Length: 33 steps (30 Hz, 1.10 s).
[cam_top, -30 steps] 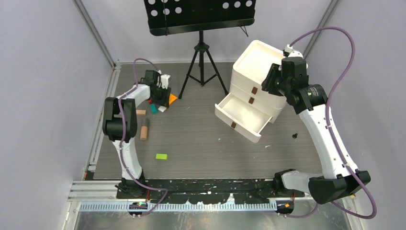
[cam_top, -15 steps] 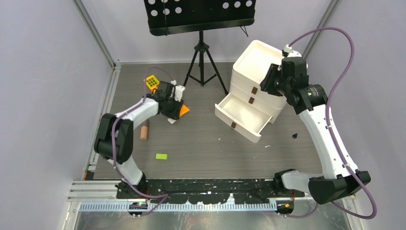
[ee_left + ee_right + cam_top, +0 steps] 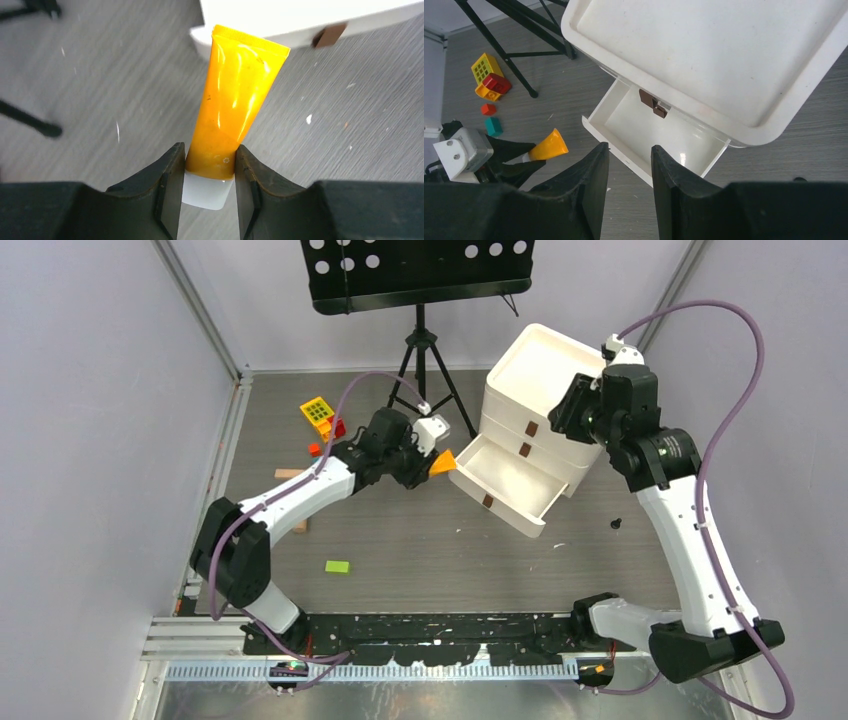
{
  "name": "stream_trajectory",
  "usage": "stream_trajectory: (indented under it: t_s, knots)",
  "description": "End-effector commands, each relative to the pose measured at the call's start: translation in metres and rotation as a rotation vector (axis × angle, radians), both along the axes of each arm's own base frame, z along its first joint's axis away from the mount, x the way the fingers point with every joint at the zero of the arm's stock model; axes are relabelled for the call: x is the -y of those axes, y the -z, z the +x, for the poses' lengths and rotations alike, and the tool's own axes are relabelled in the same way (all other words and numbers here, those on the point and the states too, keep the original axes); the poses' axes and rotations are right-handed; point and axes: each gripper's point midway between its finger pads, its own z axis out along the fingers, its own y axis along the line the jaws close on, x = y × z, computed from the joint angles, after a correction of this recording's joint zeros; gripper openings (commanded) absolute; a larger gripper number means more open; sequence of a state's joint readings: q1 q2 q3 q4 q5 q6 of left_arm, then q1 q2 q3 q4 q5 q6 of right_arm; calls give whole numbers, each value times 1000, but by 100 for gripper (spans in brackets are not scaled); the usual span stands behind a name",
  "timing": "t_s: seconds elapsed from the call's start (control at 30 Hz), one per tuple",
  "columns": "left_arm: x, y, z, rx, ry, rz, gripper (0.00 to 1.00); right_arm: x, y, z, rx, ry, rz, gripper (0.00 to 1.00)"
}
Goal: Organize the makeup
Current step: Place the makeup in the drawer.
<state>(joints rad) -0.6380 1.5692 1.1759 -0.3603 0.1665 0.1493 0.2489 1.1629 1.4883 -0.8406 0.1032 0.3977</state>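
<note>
The left end effector (image 3: 209,162) is clenched on the orange tube (image 3: 235,100) at its white cap end. It holds the tube in the air just beside the left corner of the open bottom drawer (image 3: 512,483) of the white drawer box (image 3: 545,360), toward the far right of the surface (image 3: 400,530). The right end effector (image 3: 628,160) hangs over the box, jaws apart and empty. The drawer looks bare (nothing stowed, as far as shows), so the job seems barely begun. This tube wants dropping in. A tan piece (image 3: 300,523) near the left edge and a small black piece (image 3: 617,524) near the right edge lie out, possibly makeup too.
</note>
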Motion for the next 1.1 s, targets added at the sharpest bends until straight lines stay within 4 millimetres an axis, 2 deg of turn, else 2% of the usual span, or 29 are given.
stream_trajectory:
  t_s: [0.0,0.07,0.23,0.53,0.63,0.73,0.8,1.0,1.07]
  knots:
    - [52,-57,24,232,192,-134,32,3,-19,-9,69,2,9,42]
    - [70,-66,27,276,259,-165,32,3,-23,-12,78,3,13,42]
    - [111,-68,29,373,427,-193,31,5,-27,-18,88,8,17,42]
    - [166,-31,28,510,678,-95,27,5,-29,-22,91,6,27,42]
    - [176,-19,29,540,708,-51,30,5,-28,-22,88,7,26,42]
    - [179,-10,32,551,710,-16,39,5,-26,-21,83,2,25,42]
    - [184,-14,35,582,704,-32,42,4,-25,-22,78,-1,23,42]
    - [184,-15,36,605,688,-38,60,5,-23,-22,74,-3,15,42]
    - [183,-20,35,615,675,-48,62,4,-23,-21,75,-3,16,42]
